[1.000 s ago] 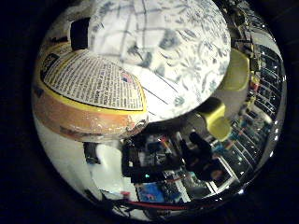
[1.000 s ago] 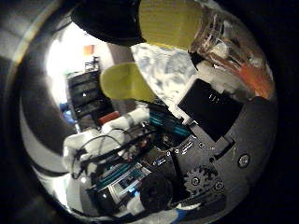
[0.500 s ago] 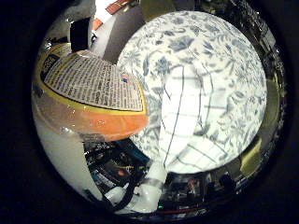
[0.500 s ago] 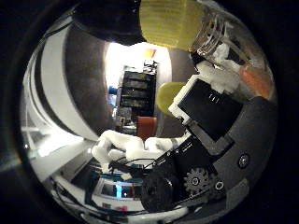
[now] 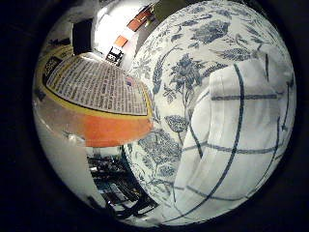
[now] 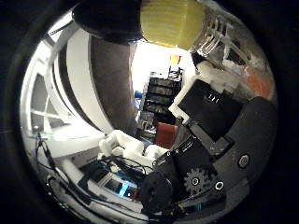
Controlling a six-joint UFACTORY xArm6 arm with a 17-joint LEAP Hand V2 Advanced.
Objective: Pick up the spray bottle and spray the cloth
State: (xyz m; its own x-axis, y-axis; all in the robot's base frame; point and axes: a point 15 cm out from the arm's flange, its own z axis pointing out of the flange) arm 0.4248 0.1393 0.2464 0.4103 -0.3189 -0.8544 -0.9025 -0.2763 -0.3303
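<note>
The spray bottle (image 5: 91, 101) lies right against my palm: a clear body with orange liquid and a yellow-edged printed label. Its yellow collar (image 6: 170, 21) and black spray head (image 6: 107, 18) show in the thumb side view. My right hand (image 6: 210, 140) is shut on the bottle, with white fingers (image 6: 126, 144) curled in beside it. Out past the bottle, a white cloth with dark blue check lines (image 5: 236, 145) lies folded on a blue-and-white floral tablecloth (image 5: 178, 72) and fills much of the little finger side view.
Dark shelving (image 6: 161, 93) and a red-brown object (image 6: 166, 135) stand far off in the room. A white curved frame (image 6: 79, 79) runs along one side. Dark clutter (image 5: 111, 179) shows beyond the table's edge.
The camera has swung with the hand. The checked cloth and floral tablecloth now fill far more of the little finger side view. The bottle sits the same against the palm.
</note>
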